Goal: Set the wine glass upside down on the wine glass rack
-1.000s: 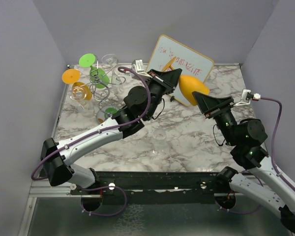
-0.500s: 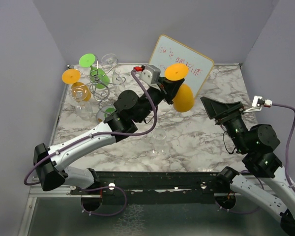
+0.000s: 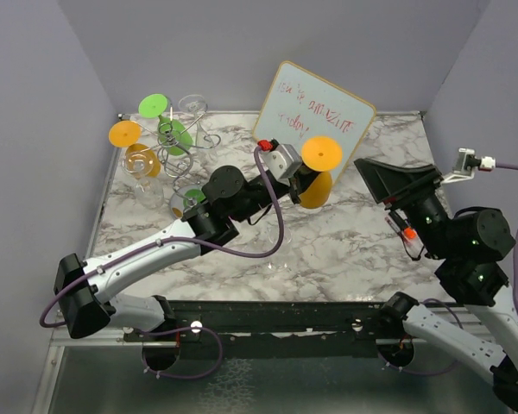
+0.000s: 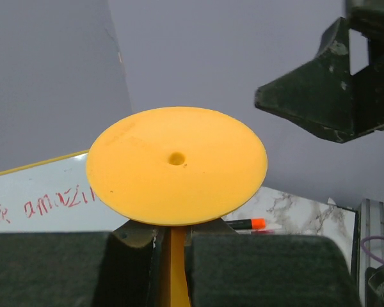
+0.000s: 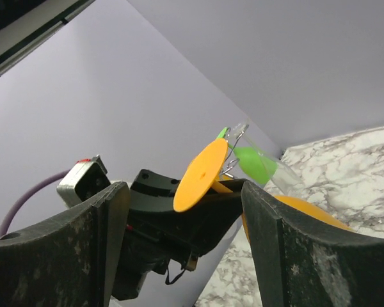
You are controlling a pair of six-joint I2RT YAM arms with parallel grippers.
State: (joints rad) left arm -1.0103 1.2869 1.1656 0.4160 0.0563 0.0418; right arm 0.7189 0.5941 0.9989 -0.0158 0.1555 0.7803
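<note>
My left gripper [image 3: 312, 175] is shut on the stem of an orange wine glass [image 3: 321, 153], held in the air with its round foot up and its bowl hanging below. In the left wrist view the foot [image 4: 176, 165] fills the middle and the stem stands between my fingers [image 4: 64, 268]. My right gripper [image 3: 395, 179] is open and empty, to the right of the glass and apart from it; its view shows the glass's foot [image 5: 201, 174]. The silver wire rack [image 3: 183, 145] stands at the far left with several green, orange and clear glasses on it.
A whiteboard [image 3: 337, 108] with red writing leans at the back behind the glass. A marker with an orange cap [image 3: 407, 231] lies on the marble table [image 3: 345, 241] under my right arm. A clear glass [image 3: 279, 244] stands mid-table by the left arm's cable. Grey walls enclose the sides.
My left arm has turned the orange glass from tilted to foot-up and brought it nearer. My right gripper has drawn back to the right, away from the glass's bowl.
</note>
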